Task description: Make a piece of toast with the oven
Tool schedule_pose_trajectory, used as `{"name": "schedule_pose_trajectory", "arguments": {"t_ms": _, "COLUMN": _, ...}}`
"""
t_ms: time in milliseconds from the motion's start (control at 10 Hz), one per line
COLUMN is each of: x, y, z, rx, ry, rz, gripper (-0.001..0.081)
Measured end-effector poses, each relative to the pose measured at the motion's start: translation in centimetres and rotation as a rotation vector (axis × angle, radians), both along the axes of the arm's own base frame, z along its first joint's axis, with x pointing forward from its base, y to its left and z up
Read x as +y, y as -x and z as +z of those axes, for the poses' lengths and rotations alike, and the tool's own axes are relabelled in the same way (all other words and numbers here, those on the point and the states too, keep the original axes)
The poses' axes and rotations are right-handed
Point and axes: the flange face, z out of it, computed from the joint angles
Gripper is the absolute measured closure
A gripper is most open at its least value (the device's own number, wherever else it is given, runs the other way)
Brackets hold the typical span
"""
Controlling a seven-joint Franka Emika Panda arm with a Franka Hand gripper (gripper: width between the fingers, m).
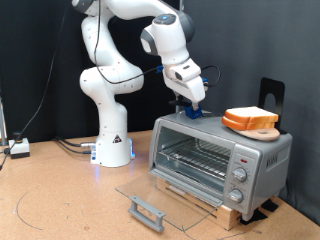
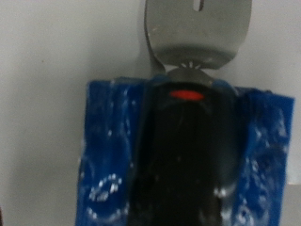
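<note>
Silver oven [image 1: 215, 160] fills the exterior view's lower right, and it sits directly beneath the jaws, its roof serving as the work surface. Its glass door [image 1: 160, 195] is already down flat, well below and out in front of the jaws, so the rack [image 1: 195, 158] inside is exposed and bare. Over to the toast [image 1: 250, 118]: it rests on a wooden board [image 1: 263, 131] on the oven roof, off to the side of the jaws and clearly apart from them, not in the oven. That is two slices, stacked. The gripper [image 1: 193, 103] is low over the far end of the roof from the bread, its blue fingers around a black handle. The wrist view shows those blue fingers [image 2: 103, 151], one on each side, with the black handle [image 2: 188, 151] running down the middle and a silver blade [image 2: 198, 28] beyond it, so I judge this to be a lifting tool being picked up. A small red mark [image 2: 185, 95] sits near the blade end of the handle. The fingers show plainly in the wrist view, but I cannot tell whether the jaws are apart or clamped. To do this well, I would say, keep the handle centred between the jaws, grip square across it, and lift straight so the blade stays level.
</note>
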Motion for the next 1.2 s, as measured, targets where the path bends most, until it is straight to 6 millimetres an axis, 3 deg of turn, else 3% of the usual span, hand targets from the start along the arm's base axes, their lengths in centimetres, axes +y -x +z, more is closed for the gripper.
{"name": "schedule_pose_trajectory", "arguments": {"t_ms": 500, "x": 1.7, "y": 0.1, "z": -0.9, "rx": -0.014, "ry": 0.004, "rz": 0.009, "gripper": -0.0001}}
{"name": "schedule_pose_trajectory", "arguments": {"t_ms": 1200, "x": 2.4, "y": 0.4, "z": -1.3, "rx": -0.025, "ry": 0.025, "rz": 0.026, "gripper": -0.0001}}
